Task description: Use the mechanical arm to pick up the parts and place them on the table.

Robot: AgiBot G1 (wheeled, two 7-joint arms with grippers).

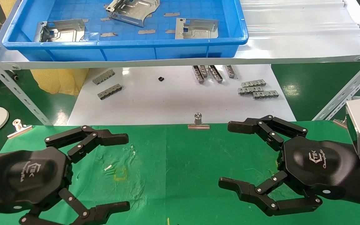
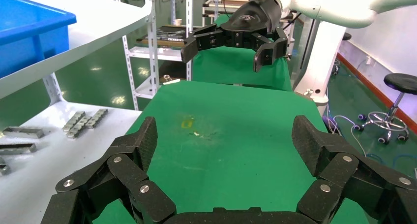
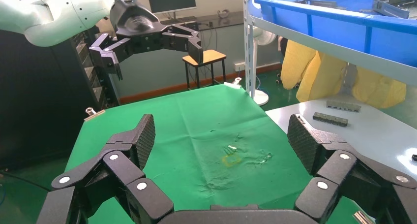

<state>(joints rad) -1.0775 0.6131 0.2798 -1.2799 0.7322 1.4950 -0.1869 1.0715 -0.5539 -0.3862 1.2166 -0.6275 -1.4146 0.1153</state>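
While both my arms hang over the green cloth with nothing in them, these are my notes.

Left gripper (image 1: 122, 170): fingers spread wide, empty, well up over the table (image 1: 180, 175), near the faint yellow mark (image 1: 120, 175).
Right gripper (image 1: 230, 154): fingers also wide apart, empty, over the cloth on my right side, facing the left one.
Parts: three silver plates lie in the blue tray (image 1: 127, 50) on the upper shelf; one on my left (image 1: 62, 30), one tilted at the far middle (image 1: 133, 9), one on my right (image 1: 195, 28). Well apart from both grippers.
Table: no plate on it yet. A binder clip (image 1: 198, 122) pins its far edge.
White board (image 1: 173, 100): grey comb strips (image 1: 257, 89) and a small black part; not my concern.
Step in hand, as I judge it: the very start, before the first reach.
Next move: close the empty right gripper where it is, over the cloth, then open it again. Flat sheet metal on a flat floor looks hard to pinch; the tilted plate seems easiest.
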